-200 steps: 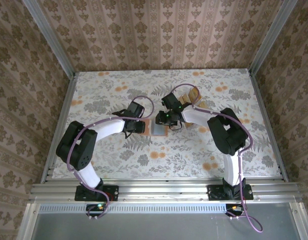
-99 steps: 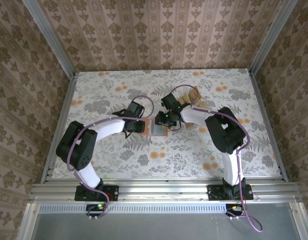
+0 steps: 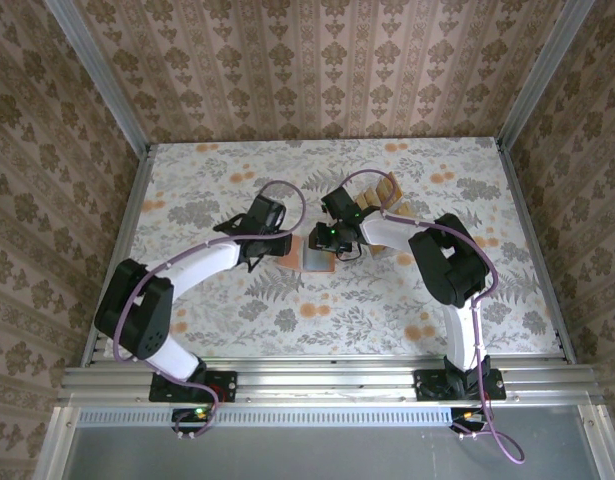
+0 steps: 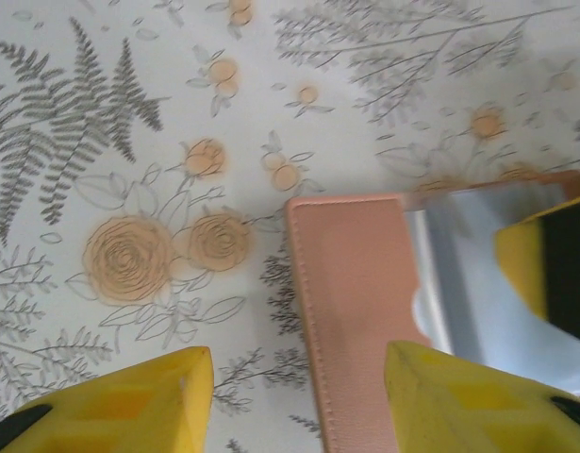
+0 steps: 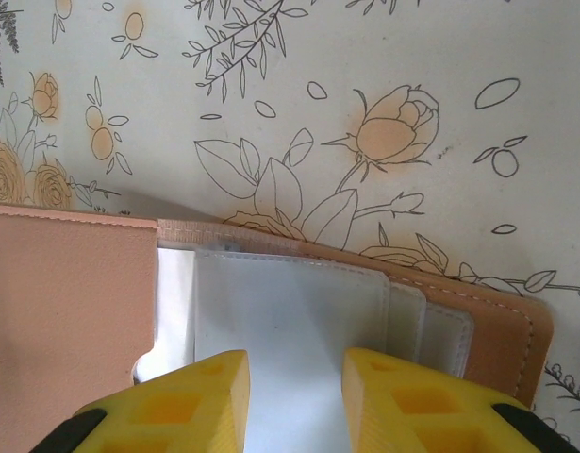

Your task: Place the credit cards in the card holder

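Observation:
The salmon-pink card holder [image 3: 318, 261] lies open on the flowered table between the two arms. In the left wrist view its pink flap [image 4: 356, 302] lies flat beside the greyish inner face [image 4: 459, 283]. My left gripper [image 4: 299, 406] is open, its fingers straddling the flap's left edge just above it. My right gripper [image 5: 295, 401] is partly closed low over the holder's grey pockets [image 5: 299, 302], which show between its fingers. One of its yellow fingers [image 4: 544, 255] shows in the left wrist view. Tan credit cards [image 3: 379, 190] sit behind the right arm.
The cards stand in a tan stand [image 3: 367, 200] at the back right of centre. Patterned walls and metal rails [image 3: 127, 230] close in the table on all sides. Both grippers [image 3: 277, 245] [image 3: 323, 238] work close together over the holder.
The left arm has swung its elbow outward and its gripper has risen and shifted slightly toward the back. The right gripper stays over the holder, hardly moved.

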Motion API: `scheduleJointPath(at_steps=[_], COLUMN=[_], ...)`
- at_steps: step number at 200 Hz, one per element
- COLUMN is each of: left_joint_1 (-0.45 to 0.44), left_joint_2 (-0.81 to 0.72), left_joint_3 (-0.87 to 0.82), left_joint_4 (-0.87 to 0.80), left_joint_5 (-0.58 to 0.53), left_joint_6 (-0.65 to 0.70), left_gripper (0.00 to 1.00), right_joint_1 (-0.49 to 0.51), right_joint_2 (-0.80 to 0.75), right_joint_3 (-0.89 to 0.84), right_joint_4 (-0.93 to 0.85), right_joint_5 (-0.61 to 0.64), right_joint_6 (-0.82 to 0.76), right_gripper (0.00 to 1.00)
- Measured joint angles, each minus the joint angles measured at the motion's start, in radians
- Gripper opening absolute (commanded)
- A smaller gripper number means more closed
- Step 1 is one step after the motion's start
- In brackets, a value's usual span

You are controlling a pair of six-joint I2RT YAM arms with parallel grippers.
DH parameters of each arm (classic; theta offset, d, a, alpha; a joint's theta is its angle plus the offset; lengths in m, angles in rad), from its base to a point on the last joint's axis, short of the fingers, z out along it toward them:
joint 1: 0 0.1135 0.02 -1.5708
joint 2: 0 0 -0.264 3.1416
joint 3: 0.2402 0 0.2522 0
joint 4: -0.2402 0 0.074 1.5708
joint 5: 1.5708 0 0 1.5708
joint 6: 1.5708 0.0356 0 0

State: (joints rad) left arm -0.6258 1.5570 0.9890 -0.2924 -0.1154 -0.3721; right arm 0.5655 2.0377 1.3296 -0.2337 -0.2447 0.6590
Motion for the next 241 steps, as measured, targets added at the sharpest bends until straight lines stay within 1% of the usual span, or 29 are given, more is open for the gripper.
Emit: scheduleJointPath(at_steps=[44, 85, 137, 241], left_joint_1=[-0.021, -0.024, -0.024, -0.024], left_joint_2=[-0.001, 0.048, 0.096, 0.098], left_joint_3=[-0.008, -0.05, -0.11, -0.178], left_joint_4=[0.088, 0.16, 0.188, 0.285], left_joint_5=[0.085, 0.139, 0.141, 0.135], left_joint_6=[0.0, 0.0, 0.0, 0.0], left_gripper=[0.52, 0.52, 0.51, 0.53], right_joint_1=[0.0, 0.0, 0.0, 0.002], right_joint_2=[0.0, 0.0, 0.0, 0.024], right_joint_3=[0.0, 0.0, 0.0, 0.026], right_joint_4=[0.0, 0.001, 0.001, 0.01], right_joint_5=[0.0, 0.0, 0.0, -0.025], right_joint_6=[0.0, 0.003, 0.003, 0.014], right_gripper=[0.34, 0.33, 0.33, 0.33])
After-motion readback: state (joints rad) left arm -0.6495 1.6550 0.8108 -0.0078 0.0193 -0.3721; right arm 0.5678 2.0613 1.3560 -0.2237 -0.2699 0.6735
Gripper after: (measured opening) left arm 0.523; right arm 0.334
